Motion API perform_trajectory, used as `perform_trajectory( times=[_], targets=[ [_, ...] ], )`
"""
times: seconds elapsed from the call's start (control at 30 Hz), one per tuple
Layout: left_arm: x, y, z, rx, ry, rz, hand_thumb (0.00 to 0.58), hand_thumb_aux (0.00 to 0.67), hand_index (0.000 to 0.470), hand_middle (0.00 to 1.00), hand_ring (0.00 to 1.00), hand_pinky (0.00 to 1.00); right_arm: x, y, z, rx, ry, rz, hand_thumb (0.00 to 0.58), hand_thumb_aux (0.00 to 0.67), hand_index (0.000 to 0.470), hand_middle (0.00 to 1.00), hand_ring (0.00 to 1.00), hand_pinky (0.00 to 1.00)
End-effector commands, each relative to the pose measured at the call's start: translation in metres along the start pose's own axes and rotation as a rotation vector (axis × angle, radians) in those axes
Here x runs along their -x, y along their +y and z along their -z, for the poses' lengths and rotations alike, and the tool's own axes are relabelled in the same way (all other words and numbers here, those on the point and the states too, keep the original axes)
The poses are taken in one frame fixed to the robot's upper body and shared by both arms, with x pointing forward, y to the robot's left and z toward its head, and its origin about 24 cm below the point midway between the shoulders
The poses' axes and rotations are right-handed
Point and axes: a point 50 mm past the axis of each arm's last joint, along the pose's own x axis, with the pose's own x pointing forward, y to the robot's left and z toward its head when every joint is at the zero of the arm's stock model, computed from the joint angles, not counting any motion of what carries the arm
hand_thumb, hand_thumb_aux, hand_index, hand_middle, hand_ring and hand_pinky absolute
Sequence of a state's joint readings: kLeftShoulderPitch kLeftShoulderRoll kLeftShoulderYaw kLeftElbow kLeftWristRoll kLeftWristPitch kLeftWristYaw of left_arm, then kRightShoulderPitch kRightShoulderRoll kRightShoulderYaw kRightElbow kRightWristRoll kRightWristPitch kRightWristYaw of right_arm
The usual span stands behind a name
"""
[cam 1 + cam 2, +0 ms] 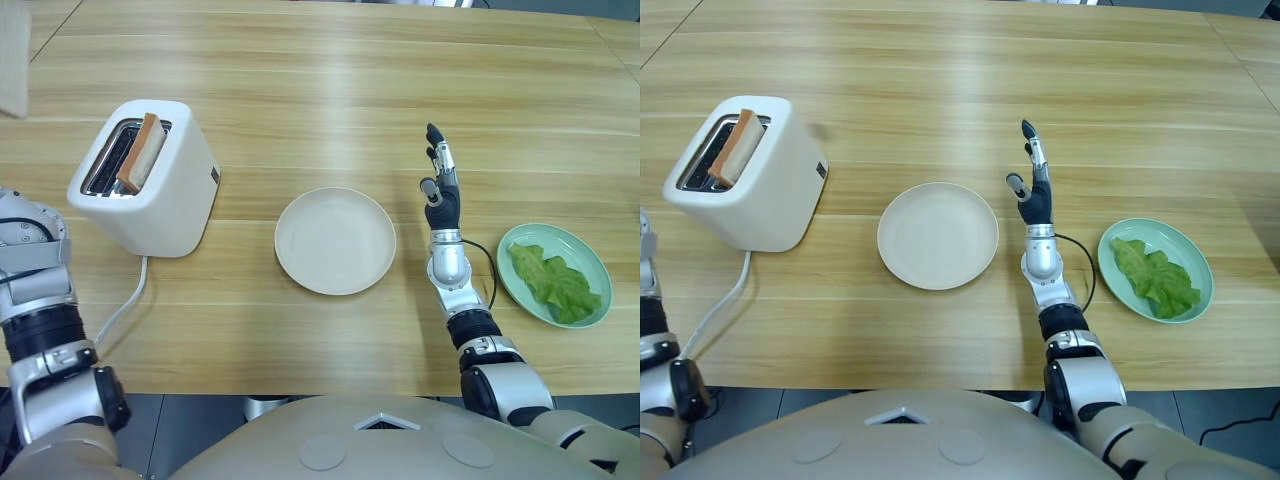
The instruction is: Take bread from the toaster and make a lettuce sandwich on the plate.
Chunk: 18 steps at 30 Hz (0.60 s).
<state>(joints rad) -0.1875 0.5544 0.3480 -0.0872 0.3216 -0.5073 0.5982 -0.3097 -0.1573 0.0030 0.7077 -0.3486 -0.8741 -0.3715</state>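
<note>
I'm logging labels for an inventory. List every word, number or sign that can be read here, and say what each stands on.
No text can be read.
toaster: a small dark mark on its side, too small to read.
bread, cream plate, green plate, lettuce, table: no print visible.

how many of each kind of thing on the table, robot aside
toaster: 1
bread slice: 1, in the toaster
plates: 2, cream plate and green plate
lettuce: 1, on the green plate
total: 5
</note>
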Motion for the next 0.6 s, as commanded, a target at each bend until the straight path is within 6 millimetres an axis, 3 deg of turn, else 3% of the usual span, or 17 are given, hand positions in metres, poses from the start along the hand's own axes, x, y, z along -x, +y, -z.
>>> perform_trajectory(
  times=[0.03,0.17,0.33,0.43,0.6],
  targets=[
    [0.047,-0.06,-0.038,0.302,0.027,0.431,0.58,0.67,0.46,1.0,1.0,1.0,0.0,-0.031,-0.005,0.133,-0.055,0.071,0.0,0.0,0.0,0.0,0.0,0.0],
    [0.104,-0.095,-0.046,0.514,0.214,0.698,0.58,0.67,0.46,1.0,1.0,1.0,0.008,-0.065,-0.014,0.255,-0.085,0.12,0.0,0.0,0.0,0.0,0.0,0.0],
    [0.161,-0.13,-0.061,0.675,0.359,0.963,0.58,0.67,0.46,1.0,1.0,1.0,0.022,-0.114,-0.024,0.442,-0.064,0.14,0.0,0.0,0.0,0.0,0.0,0.0],
    [0.183,-0.143,-0.056,0.667,0.413,1.088,0.58,0.67,0.46,1.0,1.0,1.0,0.028,-0.145,-0.029,0.564,-0.021,0.159,0.0,0.0,0.0,0.0,0.0,0.0],
    [0.21,-0.151,-0.034,0.57,0.494,1.222,0.58,0.67,0.46,1.0,1.0,1.0,0.047,-0.198,-0.017,0.826,0.151,0.151,0.0,0.0,0.0,0.0,0.0,0.0]
  ],
)
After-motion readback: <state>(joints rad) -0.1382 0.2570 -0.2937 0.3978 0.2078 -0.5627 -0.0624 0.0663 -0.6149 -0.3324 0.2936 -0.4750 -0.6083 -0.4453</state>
